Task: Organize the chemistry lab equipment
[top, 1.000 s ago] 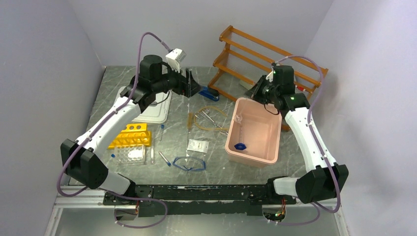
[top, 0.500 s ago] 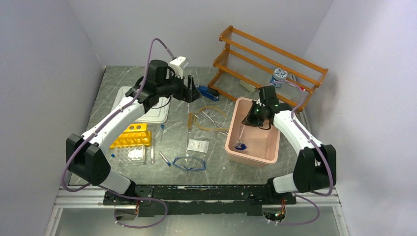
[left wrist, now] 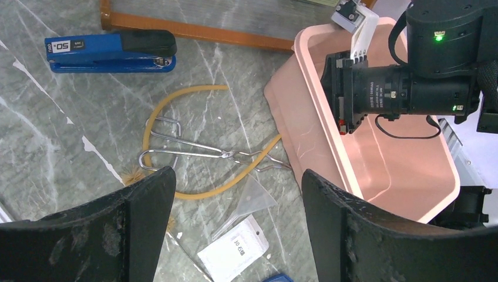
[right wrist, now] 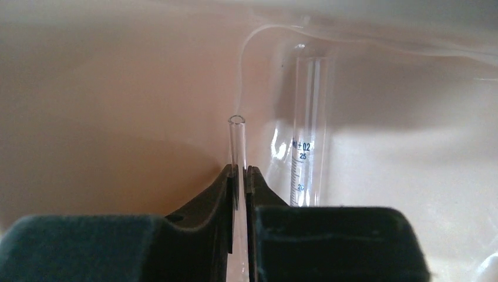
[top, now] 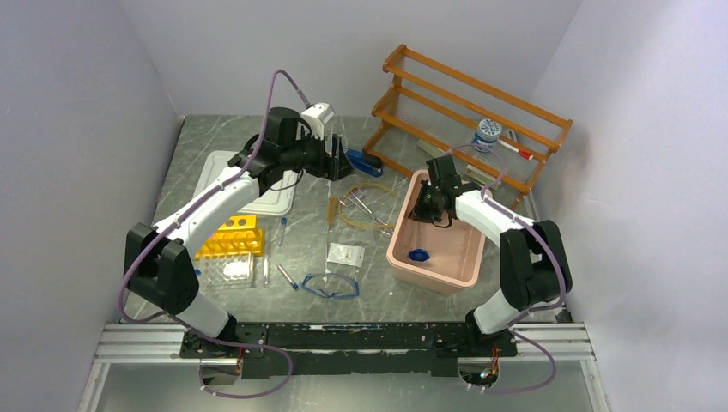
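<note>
Anchoring landmark: pink bin (top: 397, 233), every spot below is given relative to it.
Way left of the bin: yellow rack (top: 230, 236), well apart from it.
Loose tubes: a few small blue-capped tubes (top: 287, 276) lying flat on the table, also well left of the bin.
Left gripper (left wrist: 235, 176): hanging over the table left of the bin's far corner, fingers spread wide, nothing in them.
Stapler: blue stapler (left wrist: 110, 44), left of the bin and further back.
Tubing: coiled tan rubber tubing (left wrist: 189, 91) just left of the bin, one end running right up to its left wall, metal tongs (left wrist: 182, 153) lying across the loop.
Packet: white flat packet (top: 345, 254) near the bin's front-left corner.
Goggles: blue-framed goggles (top: 330, 286), left of the bin and nearer the arm bases.
Base: blue base of the graduated cylinder, on the bin floor.
Right gripper (right wrist: 239, 173): down inside the bin by its far-left corner, pinched tight on a thin clear tube (right wrist: 236, 141), whose open end pokes out past the fingertips.
Beside the held tube: graduated glass cylinder (right wrist: 308, 141), also in the bin; touching or not, can't tell.
Behind the bin: wooden shelf (top: 464, 94) with a blue-capped bottle (top: 488, 130) on it.
</note>
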Action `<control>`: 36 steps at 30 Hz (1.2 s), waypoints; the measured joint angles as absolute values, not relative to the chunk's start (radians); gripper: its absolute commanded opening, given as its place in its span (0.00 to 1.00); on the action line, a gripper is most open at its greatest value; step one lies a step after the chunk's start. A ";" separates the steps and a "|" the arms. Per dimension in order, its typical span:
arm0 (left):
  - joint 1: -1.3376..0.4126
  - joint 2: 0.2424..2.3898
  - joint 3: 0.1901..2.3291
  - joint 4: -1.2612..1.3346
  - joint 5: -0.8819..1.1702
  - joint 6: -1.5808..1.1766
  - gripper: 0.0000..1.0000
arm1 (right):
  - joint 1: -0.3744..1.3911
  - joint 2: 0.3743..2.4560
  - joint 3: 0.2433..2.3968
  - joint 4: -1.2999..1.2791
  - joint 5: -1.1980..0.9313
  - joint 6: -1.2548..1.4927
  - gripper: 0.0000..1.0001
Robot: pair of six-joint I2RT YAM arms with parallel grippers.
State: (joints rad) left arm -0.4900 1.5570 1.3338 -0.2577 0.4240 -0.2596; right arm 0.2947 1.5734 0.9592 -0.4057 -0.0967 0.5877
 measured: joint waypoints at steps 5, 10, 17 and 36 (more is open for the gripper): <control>-0.490 1.558 1.334 -0.258 0.422 -0.260 0.82 | 0.303 1.573 0.947 -0.371 -0.065 0.612 0.25; -0.490 1.558 1.334 -0.260 0.411 -0.262 0.81 | 0.303 1.564 0.947 -0.384 -0.026 0.643 0.28; -0.490 1.558 1.327 -0.258 0.389 -0.268 0.81 | 0.303 1.452 0.955 -0.448 0.028 0.670 0.29; -0.490 1.510 1.171 -0.294 0.202 -0.348 0.75 | 0.617 1.460 1.272 -0.494 0.061 0.491 0.47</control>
